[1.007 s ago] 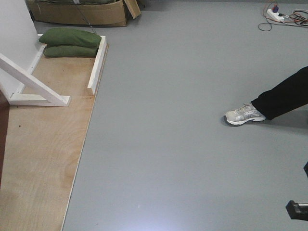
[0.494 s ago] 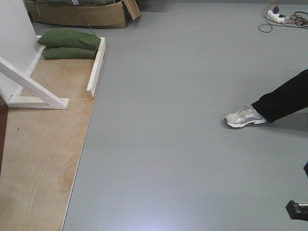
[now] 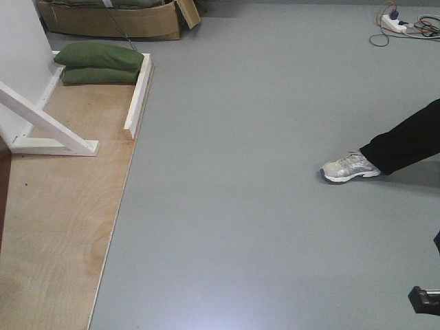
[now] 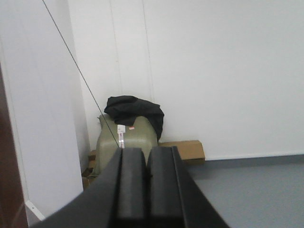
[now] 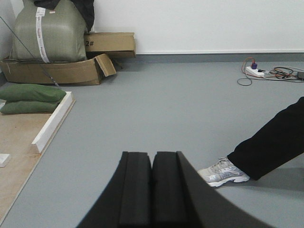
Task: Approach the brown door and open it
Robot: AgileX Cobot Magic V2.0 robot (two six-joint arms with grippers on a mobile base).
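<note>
A: Where's the door (image 3: 3, 192)?
B: Only a brown sliver at the far left edge, beside the white brace (image 3: 48, 117). Its handle is out of view.
A: Risks?
B: Turning left could clip that brace or catch the plywood (image 3: 55, 227) edge. A shoe (image 3: 349, 165) stands to the right. On the left gripper (image 4: 147, 156) and right gripper (image 5: 152, 159), jaws are pressed together, empty.

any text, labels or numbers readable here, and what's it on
"2#": on the side of the closed cardboard box next to the green sack.
White label strip down the sack: has print, too blurred to read.
White tag on the sack in the left wrist view: unreadable.
No other text is visible.
</note>
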